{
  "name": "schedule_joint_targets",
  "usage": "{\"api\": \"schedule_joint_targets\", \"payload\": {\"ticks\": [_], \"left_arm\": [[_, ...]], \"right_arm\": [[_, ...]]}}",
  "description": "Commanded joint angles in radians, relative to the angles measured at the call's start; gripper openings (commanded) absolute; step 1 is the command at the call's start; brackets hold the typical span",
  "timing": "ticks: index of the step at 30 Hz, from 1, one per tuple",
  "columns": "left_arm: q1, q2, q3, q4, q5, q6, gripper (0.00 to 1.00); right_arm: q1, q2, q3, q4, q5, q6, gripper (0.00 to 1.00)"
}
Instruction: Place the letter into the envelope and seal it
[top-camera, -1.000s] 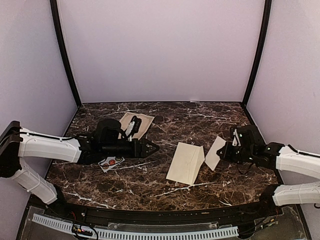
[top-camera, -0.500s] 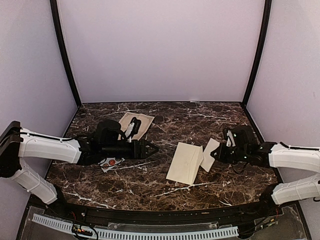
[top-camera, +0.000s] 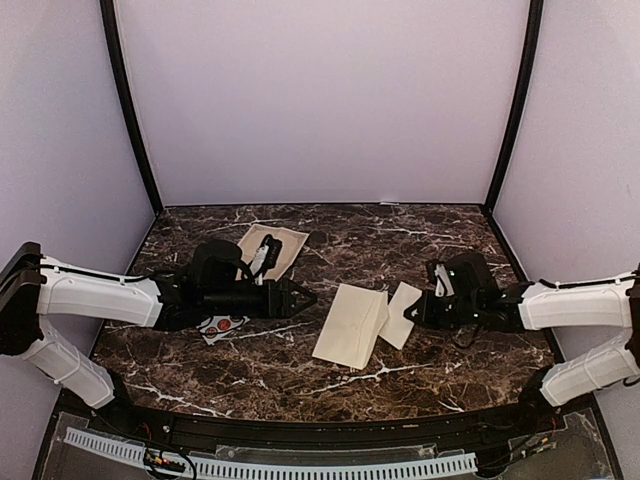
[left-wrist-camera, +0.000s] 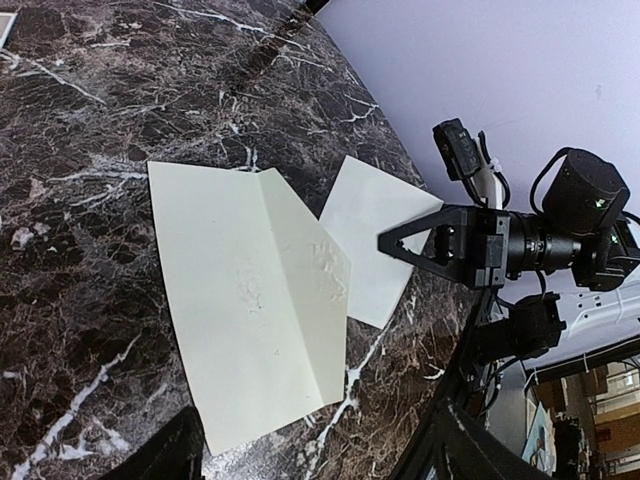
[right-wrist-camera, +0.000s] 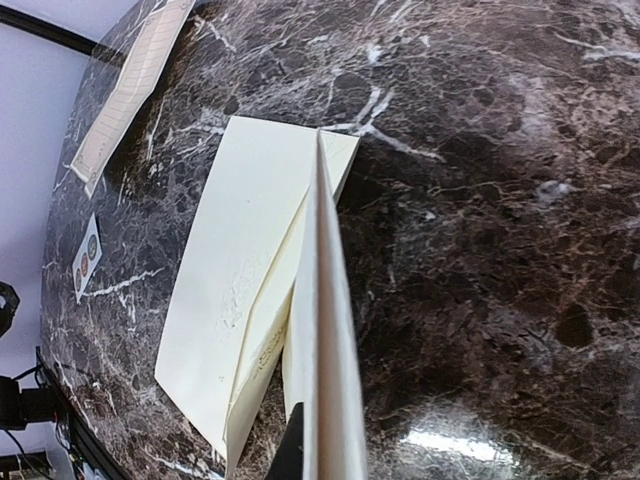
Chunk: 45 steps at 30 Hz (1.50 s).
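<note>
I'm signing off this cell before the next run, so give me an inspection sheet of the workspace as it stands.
Surface: dark marble-patterned table, glossy; no spills seen.
Job's things: envelope lying flat mid-table; letter touching its right side, mostly outside it.
Clutter: bordered sheet and sticker strip by the left arm.
Grippers: left gripper open and empty; right gripper shut on the letter.
Cables: black cable looping at the right wrist; slotted cable track along the near edge.
Surroundings: lilac walls, black corner posts.
</note>
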Motion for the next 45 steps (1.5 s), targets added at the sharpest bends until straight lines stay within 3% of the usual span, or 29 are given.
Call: {"api": "schedule_joint_targets", "payload": {"ticks": [1,9,16,22,33,45], "left_arm": [[0.002,-0.033,-0.022,-0.011,-0.017,-0.001,0.77],[0.012,-0.042,-0.044,-0.023,-0.029,-0.001,0.77],[0.075,-0.042,-0.064,-0.042,-0.013,0.014,0.77],[0.099,0.004,-0.030,-0.073,-0.005,0.056,0.76],[0.108,0.110,0.038,-0.067,0.012,0.095,0.74],[0.109,0.221,0.088,-0.060,0.042,0.130,0.72]], "right_arm": [[0.039,0.058,0.057,0.077,-0.024,-0.012,0.00],[0.097,0.128,0.137,0.078,-0.019,-0.029,0.00],[0.099,-0.009,0.183,-0.094,0.063,-0.045,0.00],[0.105,-0.076,0.240,-0.120,-0.008,-0.034,0.00],[0.157,0.216,0.339,-0.070,-0.131,0.062,0.00],[0.043,0.293,0.215,-0.068,-0.202,0.080,0.00]]}}
